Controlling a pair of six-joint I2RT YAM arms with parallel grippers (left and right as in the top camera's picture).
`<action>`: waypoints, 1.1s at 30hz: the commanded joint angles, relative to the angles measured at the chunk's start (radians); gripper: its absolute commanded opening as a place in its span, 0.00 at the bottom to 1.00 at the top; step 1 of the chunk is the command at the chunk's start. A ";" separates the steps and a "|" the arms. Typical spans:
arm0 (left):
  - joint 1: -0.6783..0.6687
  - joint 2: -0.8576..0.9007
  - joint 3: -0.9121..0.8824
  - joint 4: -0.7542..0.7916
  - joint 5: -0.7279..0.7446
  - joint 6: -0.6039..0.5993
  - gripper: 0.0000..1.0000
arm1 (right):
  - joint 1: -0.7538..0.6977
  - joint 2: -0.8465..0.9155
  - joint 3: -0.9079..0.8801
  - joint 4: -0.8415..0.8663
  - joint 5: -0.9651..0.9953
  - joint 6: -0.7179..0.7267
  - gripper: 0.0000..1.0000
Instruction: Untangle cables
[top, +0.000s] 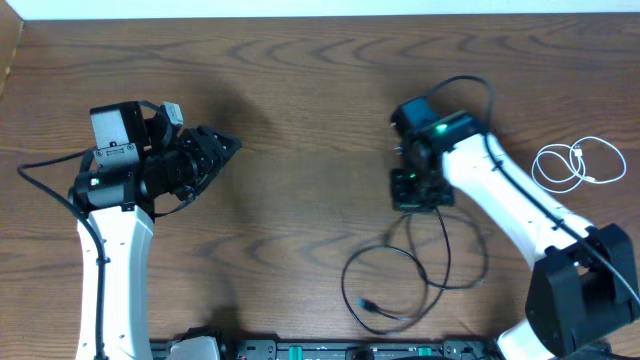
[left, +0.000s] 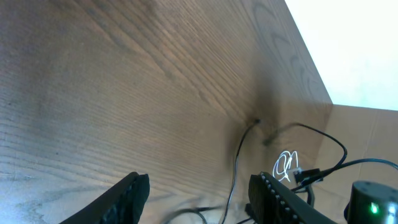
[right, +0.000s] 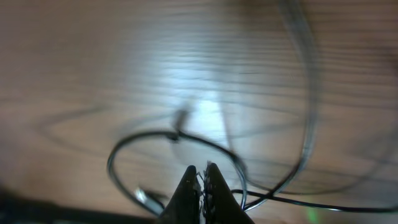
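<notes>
1. Presently the black cable (top: 346, 280) lies in loose loops on the surface (top: 300, 80), close to the near edge and right of centre. One strand rises from the loops toward the right gripper (top: 412, 206).
2. Key relation: the loops lie directly on the near-edge side of the right gripper, beneath and just beyond its fingertips. The loose mass runs roughly parallel to the near edge. Its small plug end rests at the lowest left part of the loop.
3. Right gripper (right: 200, 180): the fingers are pressed together. In the right wrist view a thin black strand (right: 143, 135) leads straight into the tips, so I judge it pinched on the black cable. The view is blurred, so this is not certain.
4. Right arm pose: it reaches in from the near right corner, wrist turned so the fingers point down and toward the near edge.
5. Left gripper (top: 228, 146): it is spread apart and holds nothing, with bare surface showing between its fingers (left: 127, 193).
6. Left arm pose: it stands by the left edge, pointing toward the right edge, well apart from the black cable (left: 236, 162). The right arm is clearly the nearer.
7. White cable (top: 575, 165): it is coiled separately by the right edge, apart from the black loops, and also shows in the left wrist view (left: 286, 165).
8. Judgement: the coming move depends on drawing the held strand away from the loops, probably toward the far edge.
</notes>
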 joint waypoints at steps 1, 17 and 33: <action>0.002 0.003 0.005 -0.002 -0.005 0.022 0.56 | -0.059 -0.009 0.011 0.018 -0.071 -0.101 0.02; 0.001 0.003 0.005 -0.006 -0.005 0.021 0.57 | -0.068 -0.016 0.252 -0.069 1.112 0.115 0.01; 0.002 0.003 0.005 -0.021 -0.005 0.029 0.56 | -0.009 -0.018 0.481 0.104 1.162 -0.860 0.01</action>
